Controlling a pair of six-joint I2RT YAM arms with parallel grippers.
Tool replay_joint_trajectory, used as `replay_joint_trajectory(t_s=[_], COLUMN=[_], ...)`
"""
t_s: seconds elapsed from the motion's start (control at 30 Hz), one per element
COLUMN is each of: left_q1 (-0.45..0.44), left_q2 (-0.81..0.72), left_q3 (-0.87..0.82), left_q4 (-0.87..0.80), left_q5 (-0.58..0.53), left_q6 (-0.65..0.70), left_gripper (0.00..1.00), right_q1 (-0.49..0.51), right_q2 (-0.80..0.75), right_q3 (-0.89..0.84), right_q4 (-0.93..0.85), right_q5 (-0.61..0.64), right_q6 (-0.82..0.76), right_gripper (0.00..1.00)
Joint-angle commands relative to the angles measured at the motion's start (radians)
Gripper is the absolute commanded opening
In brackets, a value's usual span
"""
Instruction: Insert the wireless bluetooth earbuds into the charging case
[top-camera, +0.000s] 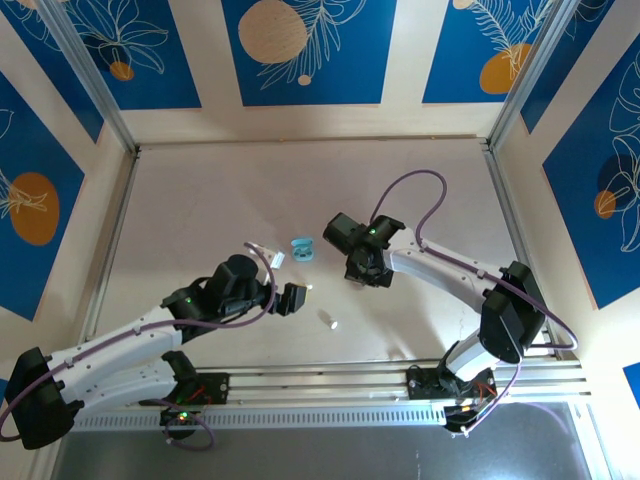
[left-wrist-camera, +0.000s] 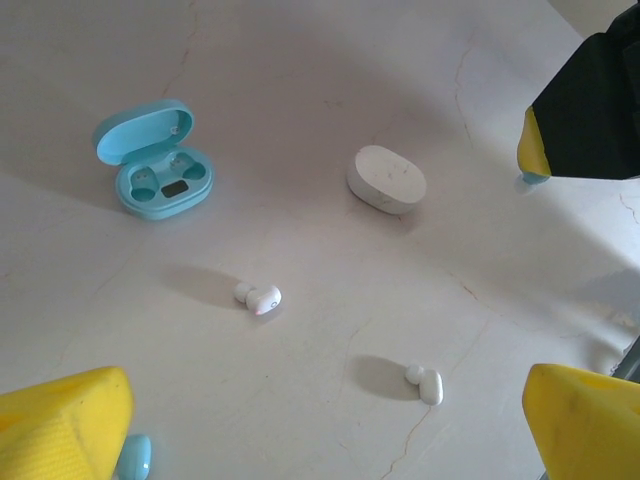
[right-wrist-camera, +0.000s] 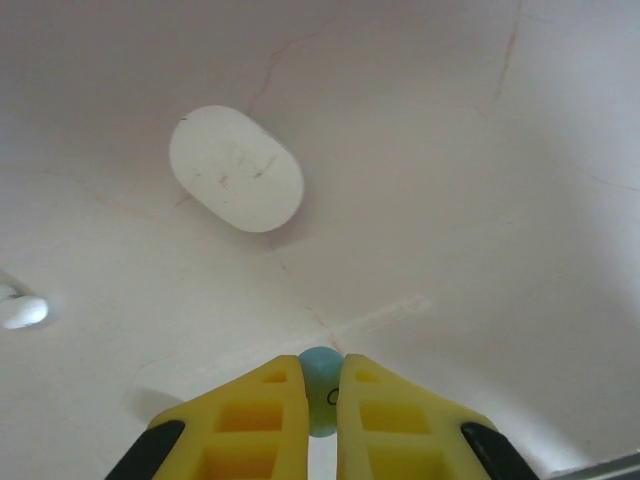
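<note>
1. Resting on the pale, faintly veined worktop (left-wrist-camera: 330, 60) were two oval charging cases. One was a light blue plastic case (left-wrist-camera: 155, 160) with its lid swung open. The other was a white plastic case (left-wrist-camera: 387, 179), lying closed and well apart from the blue one.
2. Two tiny white pebble-like earbuds lay loose on the worktop, outside both cases. The first white earbud (left-wrist-camera: 259, 297) sat nearer the open blue case. The second white earbud (left-wrist-camera: 424, 383) sat nearer the closed white one, and the two were apart from each other.
3. One tiny light blue earbud (right-wrist-camera: 320, 365) was pinched between the yellow pads of the right pincer (right-wrist-camera: 321, 395). Its jaws were clenched almost together on it, near the white case.
4. A second light blue earbud (left-wrist-camera: 135, 458) showed at the bottom edge of the left wrist view. It was just beside a yellow finger and partly cut off.
5. The left pincer (left-wrist-camera: 325, 420) was spread wide and grasped nothing, with both white earbuds on the worktop ahead of it.
6. Seen from above, the blue case lay between the two pincers, touching neither.
</note>
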Motion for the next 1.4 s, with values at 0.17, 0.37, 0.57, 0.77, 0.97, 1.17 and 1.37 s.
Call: replay_joint_trajectory(t_s=[0.17, 0.37, 0.57, 0.77, 0.97, 1.17, 1.37], left_q1=[0.135, 0.298, 0.402, 0.408, 0.409, 0.409, 0.41], left_q2=[-0.044, -0.034, -0.047, -0.115, -0.181, -0.169, -0.174], left_q3=[-0.004, -0.064, -0.149, -0.294, -0.37, -0.357, -0.358], left_q4=[0.037, 0.227, 0.402, 0.505, 0.503, 0.493, 0.492], left_q5=[0.118, 0.287, 0.278, 0.102, -0.065, -0.083, -0.085], left_q6=[0.038, -0.042, -0.085, -0.037, -0.042, -0.044, -0.045], left_gripper=[1.0, 1.0, 1.0, 0.99, 1.0, 1.0, 1.0], right_q1=[-0.03, -0.027, 0.0, 0.027, 0.039, 0.046, 0.049], right_q2=[-0.039, 0.017, 0.116, 0.248, 0.368, 0.467, 0.533], right_q3=[-0.021, 0.058, 0.167, 0.29, 0.393, 0.481, 0.517], right_q4=[0.127, 0.145, 0.155, 0.143, 0.156, 0.142, 0.162], right_q5=[-0.114, -0.145, -0.146, -0.128, -0.101, -0.048, -0.027], right_q6=[-0.046, -0.069, -0.09, -0.101, -0.055, -0.007, 0.044], right_gripper=[0.1, 0.1, 0.1, 0.1, 0.09, 0.09, 0.09])
